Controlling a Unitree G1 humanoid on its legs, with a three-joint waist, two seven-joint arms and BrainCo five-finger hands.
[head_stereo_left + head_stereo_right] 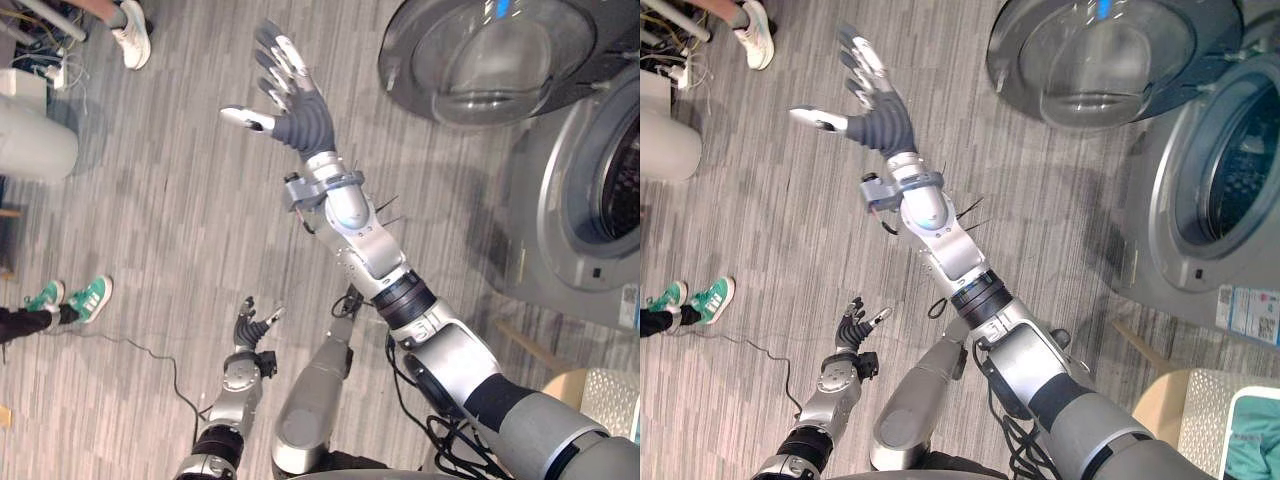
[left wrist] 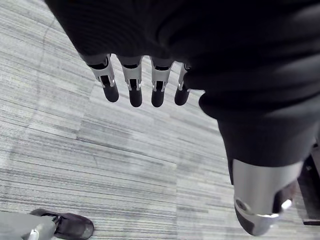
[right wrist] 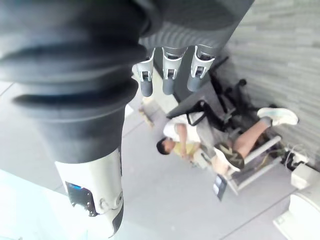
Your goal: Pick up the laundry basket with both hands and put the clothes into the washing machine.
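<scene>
1. Plainly, nothing of the job is done. I see the laundry basket [image 1: 1208,405] sitting well behind the right hand [image 1: 875,105] and off to its right, back by that arm's shoulder, with neither hand touching it.
2. Teal clothes [image 1: 1262,445] lie inside the basket. As far as its dark drum shows, none are in the washing machine [image 1: 1152,250].
3. Right hand: raised out over the floor [image 1: 760,230], fingers straight and spread, thumb out to the side, holding nothing.
4. Left hand [image 1: 853,325]: low and close to my body, well short of the right hand, fingers loosely apart and empty. Its wrist view shows them straight above the floor.
5. The machine's door [image 1: 1090,60] stands wide open, just beyond the right hand and to its right, so I judge loading needs no opening step.
6. Left to do, by my reading: bring both hands back to the basket, grip it, lift it, carry it to the drum, and put the clothes in.
</scene>
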